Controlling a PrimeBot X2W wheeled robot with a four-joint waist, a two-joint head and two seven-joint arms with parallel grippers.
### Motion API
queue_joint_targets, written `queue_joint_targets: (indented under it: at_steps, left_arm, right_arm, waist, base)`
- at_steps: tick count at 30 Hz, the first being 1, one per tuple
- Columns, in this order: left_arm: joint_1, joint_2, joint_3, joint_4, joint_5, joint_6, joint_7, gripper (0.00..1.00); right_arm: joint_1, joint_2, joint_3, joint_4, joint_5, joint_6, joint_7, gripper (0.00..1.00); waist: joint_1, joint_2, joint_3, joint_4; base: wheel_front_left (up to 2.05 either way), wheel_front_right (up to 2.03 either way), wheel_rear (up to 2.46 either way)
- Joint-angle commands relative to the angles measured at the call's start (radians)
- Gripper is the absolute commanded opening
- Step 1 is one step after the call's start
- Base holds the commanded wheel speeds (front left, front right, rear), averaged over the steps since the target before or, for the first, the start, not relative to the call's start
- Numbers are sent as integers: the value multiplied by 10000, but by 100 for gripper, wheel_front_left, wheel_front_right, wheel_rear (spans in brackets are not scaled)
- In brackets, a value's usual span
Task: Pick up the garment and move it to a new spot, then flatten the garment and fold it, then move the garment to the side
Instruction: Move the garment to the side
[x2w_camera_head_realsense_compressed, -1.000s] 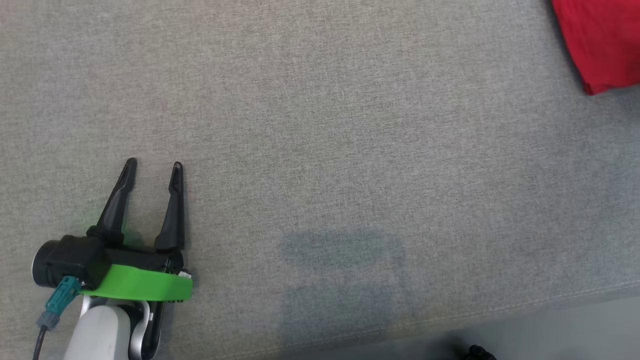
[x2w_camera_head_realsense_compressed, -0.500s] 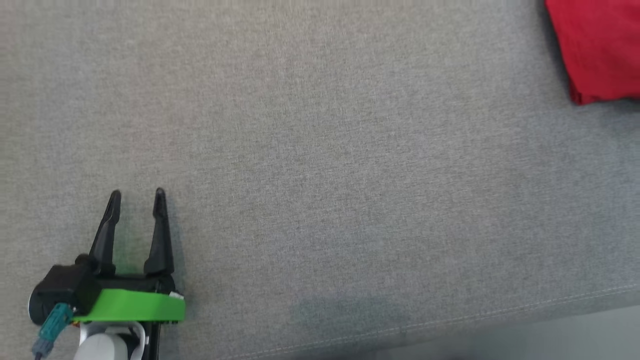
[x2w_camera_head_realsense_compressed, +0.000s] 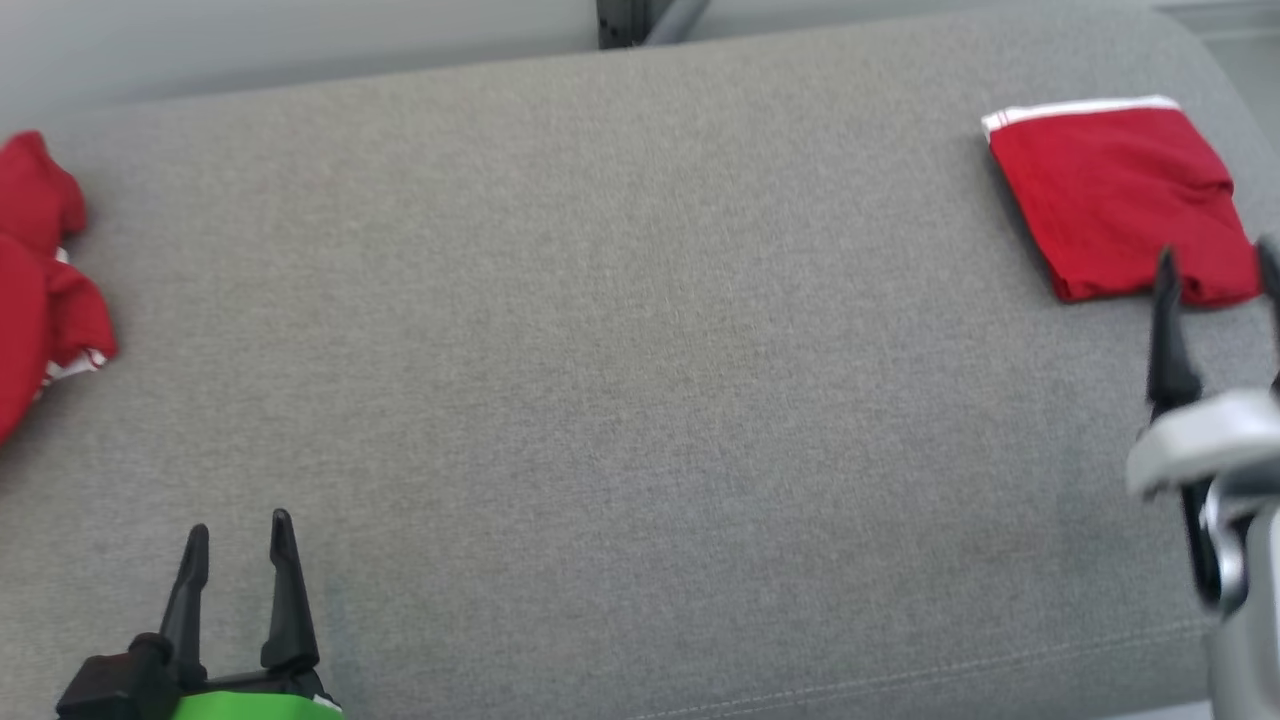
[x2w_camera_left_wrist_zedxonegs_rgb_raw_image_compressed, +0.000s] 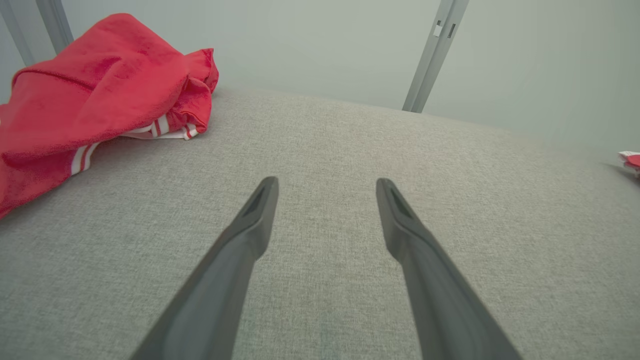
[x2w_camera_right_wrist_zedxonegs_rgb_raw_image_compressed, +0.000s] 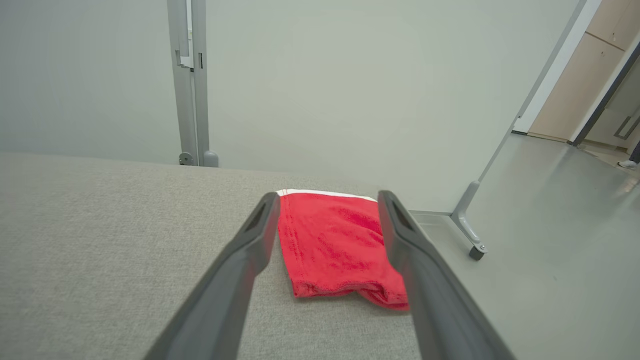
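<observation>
A folded red garment with a white band lies flat at the far right of the grey fabric surface. My right gripper is open just in front of its near edge, with nothing between the fingers. The right wrist view shows the folded garment lying beyond the spread right gripper. A crumpled red garment with white stripes sits at the far left. My left gripper is open and empty at the lower left, over bare fabric. In the left wrist view the crumpled garment lies up and left of the left gripper.
The surface's front seam runs along the bottom, and its right end falls away to the floor just past the folded garment. A metal post and a wheeled frame foot stand behind, before a pale wall.
The whole head view has shifted, so the camera moved. It now takes in the far edge, the crumpled garment at left, the whole folded garment, and my open right gripper.
</observation>
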Motion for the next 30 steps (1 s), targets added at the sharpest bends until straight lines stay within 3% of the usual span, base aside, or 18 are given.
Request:
queue_joint_targets:
  at_steps: [1,5,9,19,30]
  left_arm:
    - [174,-46,23,-3,117,-32,-1,100]
    - [285,-42,-91,173,147,-30,-1,100]
    - [384,-36,-144,345,209,-30,-1,100]
    - [480,-15,-118,686,224,-31,-1,100]
    - [251,-31,-326,810,65,-31,-1,100]
  right_arm:
    - [481,130,10,-92,7,-18,-221,100]
    - [2081,987,-262,-100,-264,-16,-1117,100]
    - [3060,1399,-71,261,-26,-18,-1515,100]
    - [3797,1518,1144,56,359,-16,-1561,100]
    - [3978,1526,1175,80,575,-16,-1563,100]
  waist:
    - [1,-1,-1048,463]
    - [1,-1,-1485,972]
    - [1,-1,-1718,1215]
    - [1,-1,-1902,1365]
    - [1,-1,-1905,1248]
  base:
    - [0,0,0]
    - [0,0,0]
    - [0,0,0]
    - [0,0,0]
    - [0,0,0]
